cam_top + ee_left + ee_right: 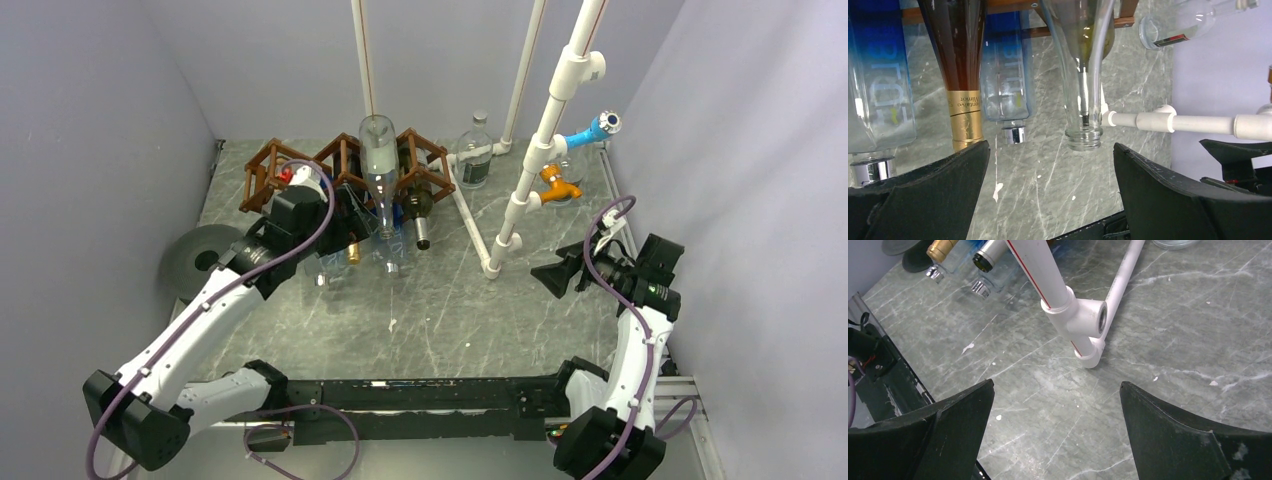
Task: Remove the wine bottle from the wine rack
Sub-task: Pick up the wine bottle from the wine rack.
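The brown wooden wine rack [270, 165] stands at the back of the table with several bottles lying in it, necks toward me. Among them are a brown wine bottle with a gold foil neck [962, 75], a clear empty bottle [1083, 85] on top [378, 160], and blue-tinted bottles [1005, 75]. My left gripper [338, 218] hovers just in front of the necks. It is open [1050, 145] with only table between its fingers, the gold neck by the left finger and the clear mouth by the right. My right gripper [548, 275] is open [1057, 382] over bare table, far from the rack.
A white pipe frame [520, 190] rises right of the rack, its foot tee [1080, 320] ahead of my right gripper. It carries a blue tap [598, 128] and an orange tap [558, 183]. An upright clear bottle [473, 155] stands at the back, a dark disc [195, 260] at the left.
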You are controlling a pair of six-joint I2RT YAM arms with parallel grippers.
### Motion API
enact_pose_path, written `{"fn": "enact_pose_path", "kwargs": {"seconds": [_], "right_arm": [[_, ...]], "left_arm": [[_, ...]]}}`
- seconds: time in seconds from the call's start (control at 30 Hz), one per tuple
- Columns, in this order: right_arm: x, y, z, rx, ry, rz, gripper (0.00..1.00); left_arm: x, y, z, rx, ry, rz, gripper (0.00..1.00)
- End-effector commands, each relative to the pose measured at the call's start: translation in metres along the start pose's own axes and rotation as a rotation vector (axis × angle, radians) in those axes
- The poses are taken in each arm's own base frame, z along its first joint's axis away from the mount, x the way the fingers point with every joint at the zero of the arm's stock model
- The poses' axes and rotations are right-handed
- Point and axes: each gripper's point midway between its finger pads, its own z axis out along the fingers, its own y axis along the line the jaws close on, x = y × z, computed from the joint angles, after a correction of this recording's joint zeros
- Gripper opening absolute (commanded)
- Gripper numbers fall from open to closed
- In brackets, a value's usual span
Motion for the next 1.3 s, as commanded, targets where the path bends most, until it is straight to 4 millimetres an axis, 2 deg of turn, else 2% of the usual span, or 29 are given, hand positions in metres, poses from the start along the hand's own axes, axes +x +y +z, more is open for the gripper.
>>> {"fn": "enact_pose_path", "kwargs": {"seconds": [0.0, 0.47, 0.87, 1.27], "right_arm": [[-0.007, -0.004, 0.002, -0.004, -0.014, -0.071, 1.0], [-0.005, -0.003, 0.003, -0.003, -0.011, -0.082, 1.0], [-0.004, -0.002, 0.003, -0.005, -0.007, -0.093, 1.0], [-0.004, -0.001, 0.004, -0.007, -0.002, -0.1, 1.0]], "left_arm": [[-0.02, -0.012, -0.002, -0.006, -0.044, -0.048, 1.0], [-0.036, -0.023, 0.022, -0.17, -0.027, 0.011, 1.0], [-0.039, -0.044, 0.061, -0.268, -0.063, 0.179, 1.0], [-0.041, -0.038, 0.09, -0.311, -0.108, 0.273, 0.98]]}}
